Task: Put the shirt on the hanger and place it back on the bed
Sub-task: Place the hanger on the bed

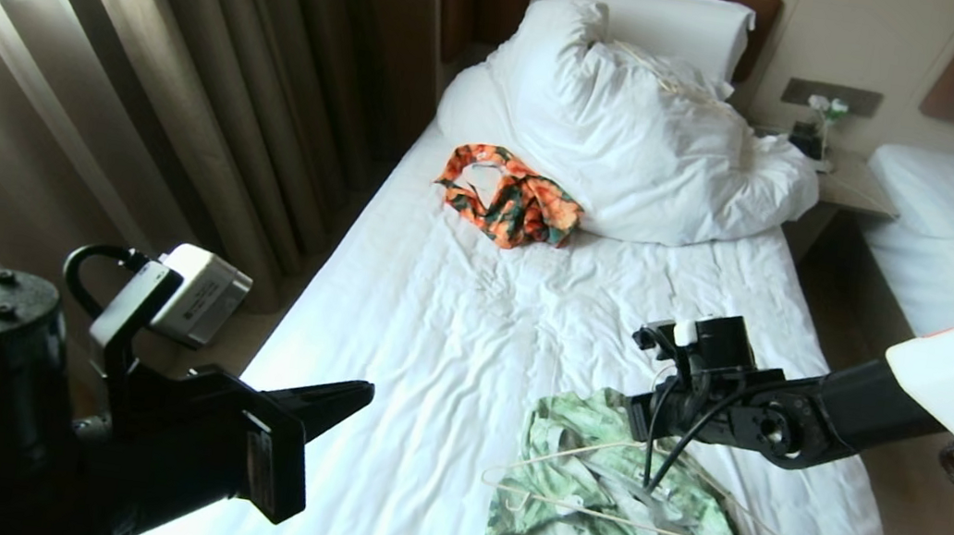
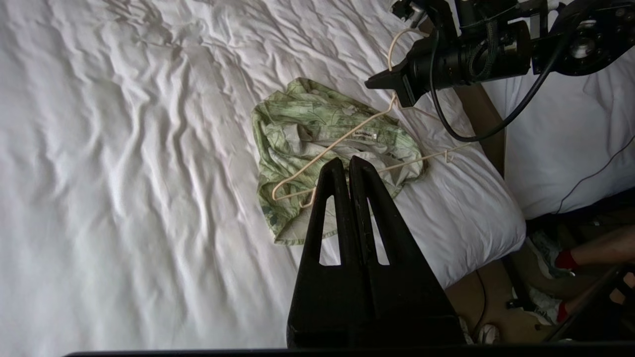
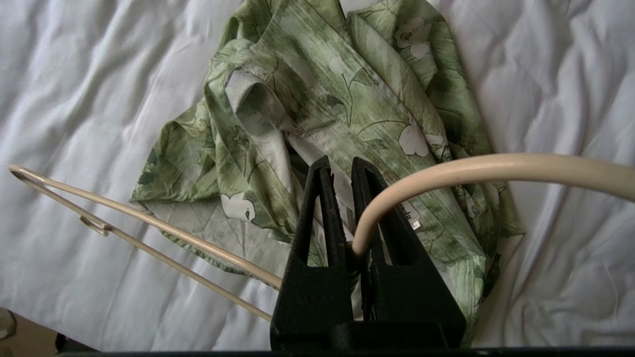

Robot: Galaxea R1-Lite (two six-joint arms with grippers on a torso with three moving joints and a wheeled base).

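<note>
Shirt (image 1: 608,500) crumpled on bed (image 1: 448,338), lower centre of head view; not hung. Right pincer (image 3: 347,168) clamped on hanger (image 1: 638,514) neck, above shirt. Left pincer (image 2: 346,166) closed, empty. Threading, set-down remain.

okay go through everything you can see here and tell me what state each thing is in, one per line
shirt: crumpled on the bed, not hung
hanger: over the shirt, neck held
right claw: shut on the hanger
left claw: shut, empty, off the bed
bed: sheet wrinkled, duvet bunched
orange garment: crumpled beside duvet
</note>
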